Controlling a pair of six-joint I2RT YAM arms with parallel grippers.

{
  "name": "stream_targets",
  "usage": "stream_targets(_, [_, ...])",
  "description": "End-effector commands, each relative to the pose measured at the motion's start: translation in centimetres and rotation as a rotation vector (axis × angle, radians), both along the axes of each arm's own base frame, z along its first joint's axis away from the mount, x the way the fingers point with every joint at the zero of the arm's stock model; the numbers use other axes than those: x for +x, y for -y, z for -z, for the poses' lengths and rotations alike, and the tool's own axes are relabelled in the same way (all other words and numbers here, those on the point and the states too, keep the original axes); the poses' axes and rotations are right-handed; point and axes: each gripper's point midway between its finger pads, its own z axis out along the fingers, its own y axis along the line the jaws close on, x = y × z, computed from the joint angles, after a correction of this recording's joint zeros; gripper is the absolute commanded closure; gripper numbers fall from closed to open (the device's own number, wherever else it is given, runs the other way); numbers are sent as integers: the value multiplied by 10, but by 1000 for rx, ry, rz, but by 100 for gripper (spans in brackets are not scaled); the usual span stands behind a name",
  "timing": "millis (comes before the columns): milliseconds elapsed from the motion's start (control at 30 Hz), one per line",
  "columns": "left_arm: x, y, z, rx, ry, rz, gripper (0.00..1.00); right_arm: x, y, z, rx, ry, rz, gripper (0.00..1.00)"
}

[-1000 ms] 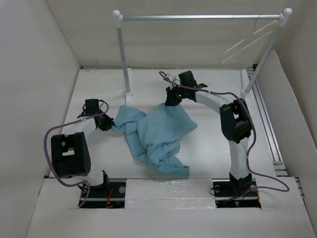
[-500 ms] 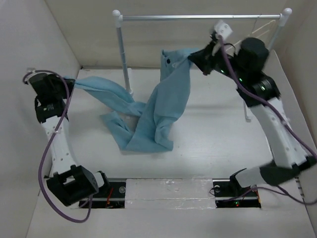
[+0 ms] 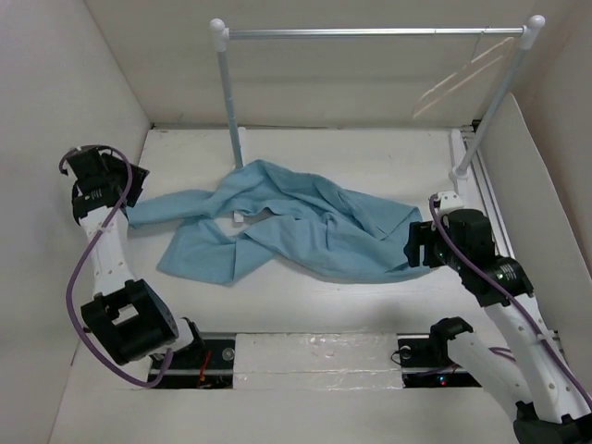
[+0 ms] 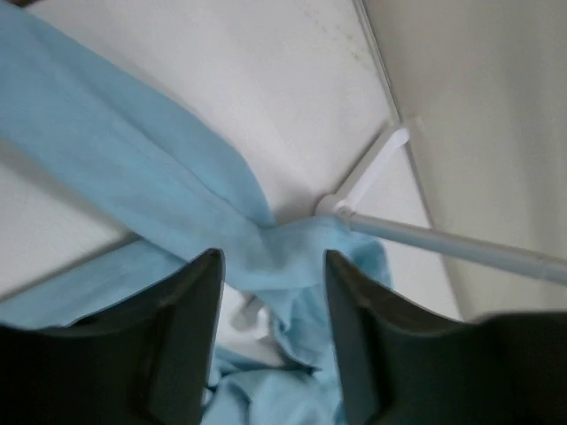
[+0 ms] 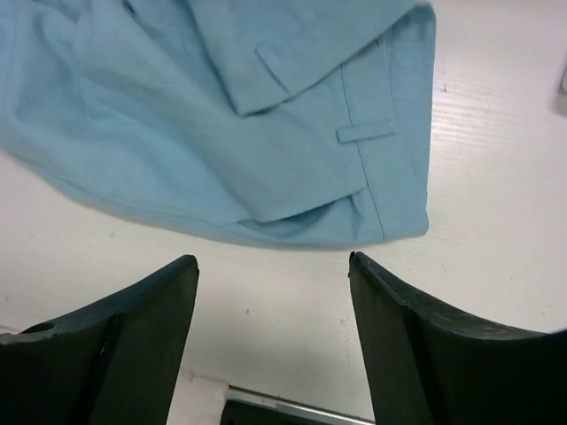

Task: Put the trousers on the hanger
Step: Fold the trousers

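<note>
The light blue trousers (image 3: 287, 227) lie spread and wrinkled across the table, legs towards the left, waistband at the right. My left gripper (image 3: 132, 187) hovers at the tip of the left leg; in the left wrist view its fingers (image 4: 190, 310) stand apart, with trousers cloth (image 4: 151, 177) beyond them and nothing pinched. My right gripper (image 3: 413, 246) sits just off the waistband's right end. Its jaws are wide open over bare table, and the waistband (image 5: 372, 133) lies ahead of the fingertips. The cream-white hanger (image 3: 460, 79) hangs from the rail at the top right.
A tall rail with a silver bar (image 3: 370, 32) and white posts (image 3: 228, 102) stands at the back of the table. Its right post (image 3: 486, 111) is close behind my right arm. White walls enclose the table on both sides.
Half a second ago both grippers held the trousers lifted and stretched. Now both have opened, the trousers lie on the table, and my right arm has dropped to the waistband's right end.
</note>
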Motion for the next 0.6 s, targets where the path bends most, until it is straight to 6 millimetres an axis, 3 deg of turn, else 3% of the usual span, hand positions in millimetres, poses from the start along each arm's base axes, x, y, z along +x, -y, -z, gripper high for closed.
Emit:
stream_targets(0, [-7,5,-19,101,32,25,54,12,1,-39,50,127,36,25])
stream_targets(100, [-7,30,-12,151,-5,99,39,29,-12,-34,28,124,-49,26])
stream_targets(133, [-8,57,-5,180,-35,176,36,33,-16,-25,21,103,-71,29])
stream_targets(167, [-11,66,-7,224,-37,182,36,36,-18,-18,9,83,-83,45])
stream_targets(200, [-15,109,5,255,-38,291,38,50,-14,1,-31,43,-52,87])
stream_targets(233, [-14,128,5,278,-38,331,38,48,-13,9,-36,25,-52,87])
stream_targets(267, [-24,170,27,272,-78,431,38,69,-10,20,-33,30,-16,99])
stream_targets(300, [-28,192,27,263,-69,483,38,67,-9,25,-36,19,-16,95])
stream_targets(333, [-34,213,44,245,-103,535,38,75,-13,28,-4,19,-31,87])
stream_targets(367, [-39,234,51,229,-107,583,38,89,-22,36,18,16,-49,73])
stream_targets(400, [-45,256,58,221,-111,630,38,96,-22,42,26,5,-42,49])
stream_targets(433, [-62,300,66,218,-113,735,37,102,-27,45,31,-2,-64,43])
stream_targets(500, [-77,336,74,241,-134,802,34,119,-38,57,43,-5,-109,40])
stream_targets(533, [-91,367,81,240,-161,874,31,123,-45,59,67,-6,-139,39])
stream_targets(567, [-99,376,89,240,-192,894,29,133,-48,58,55,31,-169,38])
